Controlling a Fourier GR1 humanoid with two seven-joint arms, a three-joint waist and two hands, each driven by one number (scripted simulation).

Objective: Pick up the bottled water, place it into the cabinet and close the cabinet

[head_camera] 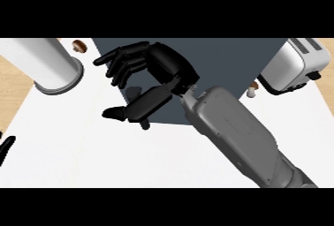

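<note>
Well, my right hand [163, 59] is released: fingers spread and only slightly bent, thumb [140, 106] stretched out below them, nothing between them. It hangs over the left edge of the dark slab [228, 57] set into the white surface [98, 154], which I take to be the cabinet seen from above. I judge the hand sits there because that edge is what it has to push or pull to shut the door, though I can't tell whether the fingers touch it.

I can't see the bottle anywhere. It may be inside the cabinet and hidden, so I'd guess the closing step is the one in hand, but I wouldn't swear to it. A tall white cylinder [49, 62] stands at the far left and a toaster [294, 64] at the far right, both apart from the hand. My left hand [5, 148] rests at the left edge, only the bent fingertips showing.
</note>
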